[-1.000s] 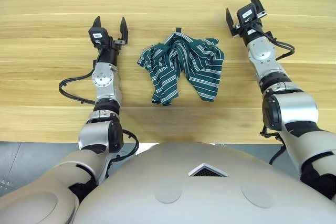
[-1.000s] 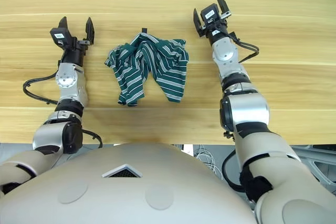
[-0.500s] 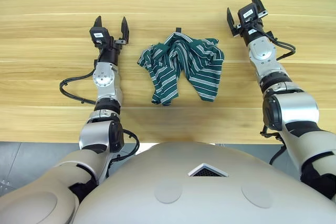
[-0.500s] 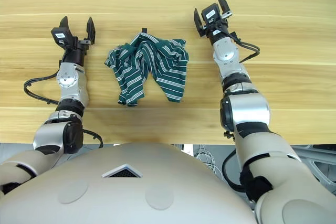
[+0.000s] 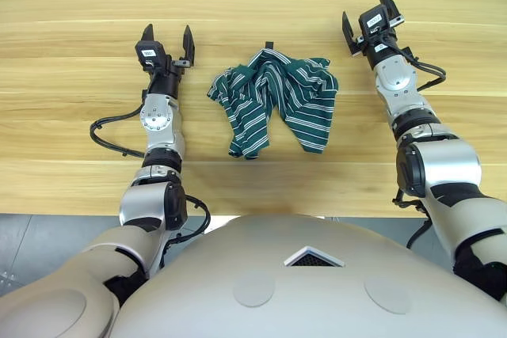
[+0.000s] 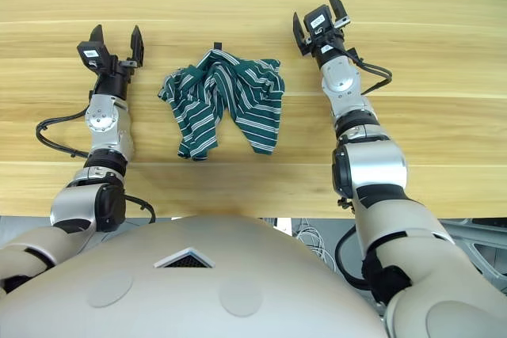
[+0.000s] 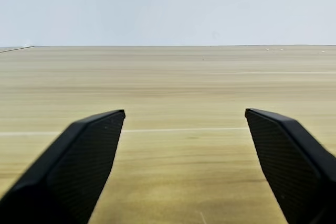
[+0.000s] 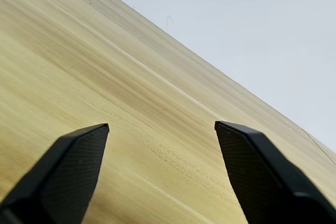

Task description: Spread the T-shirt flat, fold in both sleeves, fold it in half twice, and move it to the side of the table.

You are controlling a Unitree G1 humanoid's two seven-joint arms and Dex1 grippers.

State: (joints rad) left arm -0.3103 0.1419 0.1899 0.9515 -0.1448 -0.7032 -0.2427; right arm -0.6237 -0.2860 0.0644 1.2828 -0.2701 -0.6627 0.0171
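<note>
The T-shirt (image 5: 275,100), dark green with thin white stripes, lies crumpled in a loose heap on the wooden table (image 5: 71,5), not yet spread flat. The left gripper (image 5: 167,32) sits just to the left of the T-shirt, about level with its far edge and apart from the cloth. Its two black fingers (image 7: 79,171) stand wide apart, with bare wood showing in the gap between them. The right gripper (image 5: 364,7) is to the right of the T-shirt and a little beyond its far edge, also apart from the cloth. Its fingers (image 8: 63,171) are spread wide as well and hold nothing. The two arms lie stretched out, one along each side of the T-shirt.
</note>
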